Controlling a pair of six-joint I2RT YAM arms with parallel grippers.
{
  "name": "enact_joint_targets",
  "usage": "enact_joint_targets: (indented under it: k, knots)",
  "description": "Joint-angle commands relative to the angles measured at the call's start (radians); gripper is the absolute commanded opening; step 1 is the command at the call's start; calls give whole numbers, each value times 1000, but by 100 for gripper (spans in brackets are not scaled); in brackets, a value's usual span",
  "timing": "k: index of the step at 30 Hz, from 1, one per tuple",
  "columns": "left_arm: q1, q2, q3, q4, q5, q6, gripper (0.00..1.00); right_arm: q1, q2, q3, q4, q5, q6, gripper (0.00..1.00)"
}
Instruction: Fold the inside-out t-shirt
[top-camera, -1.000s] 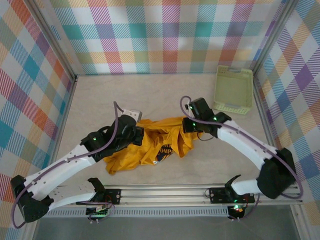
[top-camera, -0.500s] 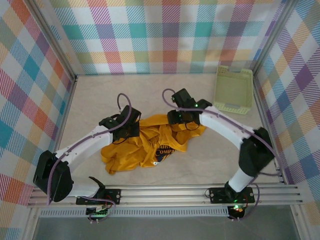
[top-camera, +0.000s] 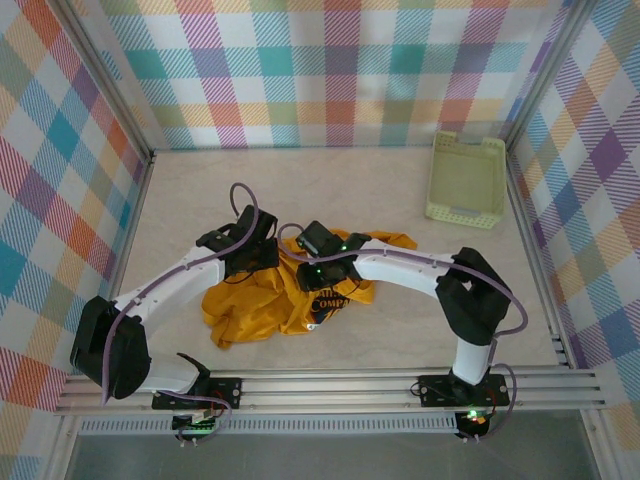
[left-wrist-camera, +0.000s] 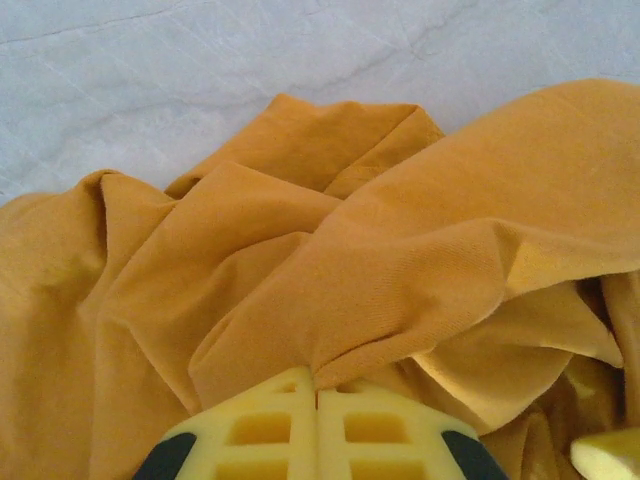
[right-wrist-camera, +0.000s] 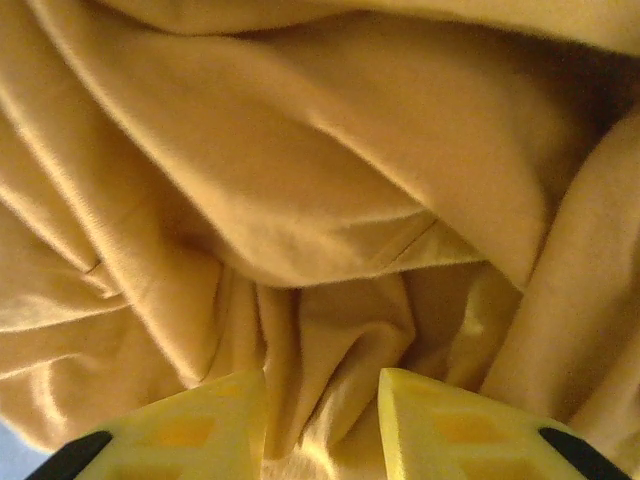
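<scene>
The inside-out t-shirt (top-camera: 250, 305) lies crumpled in the middle of the table, mustard yellow, its dark print (top-camera: 330, 303) partly showing. My left gripper (top-camera: 264, 264) is at the shirt's back left edge. In the left wrist view it (left-wrist-camera: 318, 388) is shut on a raised fold of the t-shirt (left-wrist-camera: 400, 250). My right gripper (top-camera: 308, 274) is moving above the shirt's middle. In the right wrist view its jaws (right-wrist-camera: 322, 400) stand apart, with loose folds of the t-shirt (right-wrist-camera: 330, 180) bulging between the fingertips (right-wrist-camera: 430, 410).
A pale green plastic basket (top-camera: 466, 180) stands at the back right by the wall. Checked walls close in the table (top-camera: 200, 190) on three sides. Both arms reach inward and nearly meet over the shirt.
My right arm has swung left from the shirt's right edge to its middle, and its jaws have opened. The left gripper came down and shifted slightly left while still holding cloth. The shirt's right side now reaches slightly farther right.
</scene>
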Motion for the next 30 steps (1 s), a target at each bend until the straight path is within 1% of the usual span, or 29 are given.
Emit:
enact_joint_targets:
  k: [1, 10, 13, 14, 17, 18, 21, 23, 25, 28, 30]
  knots:
    - [10, -3, 24, 15, 18, -13, 0, 1, 34, 51, 29, 48, 11, 33]
    - [11, -13, 23, 11, 24, -17, 0, -2, 128, 81, 44, 169, 11, 32]
    - [11, -15, 28, 5, 24, -15, 0, -3, 133, 84, 61, 224, 5, 38]
    - [10, -15, 27, 4, 25, -14, 0, -6, 133, 87, 71, 220, -5, 40]
    - [12, -12, 22, 10, 28, -20, 0, -7, 150, 110, 93, 190, -27, 40]
    - [12, -10, 22, 12, 29, -22, 0, -7, 161, 124, 92, 181, -33, 36]
    - [11, 5, 30, 4, 9, -32, 0, -7, 192, 173, 55, 166, -43, 20]
    - [22, 24, 49, -16, -8, -42, 0, -5, 164, 158, 55, 164, -47, 9]
    - [44, 55, 70, -35, -14, -53, 0, 1, 110, 124, 56, 158, -64, 0]
    - [96, 128, 119, -61, -23, -67, 0, 29, -15, 43, 62, 177, -96, 0]
    - [132, 184, 159, -77, -33, -74, 0, 50, -101, -43, 91, 179, -116, 0]
